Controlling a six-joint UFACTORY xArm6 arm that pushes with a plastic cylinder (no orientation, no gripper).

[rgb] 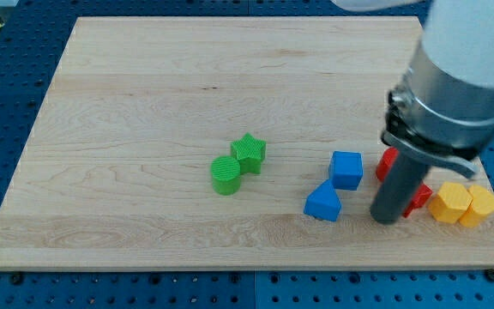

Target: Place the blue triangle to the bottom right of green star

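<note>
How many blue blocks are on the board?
2: the blue cube right of centre, and the blue triangle just below-left of it. My tip stands to their right; the arm might hide more.

The arm (461, 60) is a thick cylinder, white at the top and grey metal lower down. A black clamp ring (431, 137) goes around its lower edge. Below it is a straight dark rod ending in my tip (386, 220).
</note>
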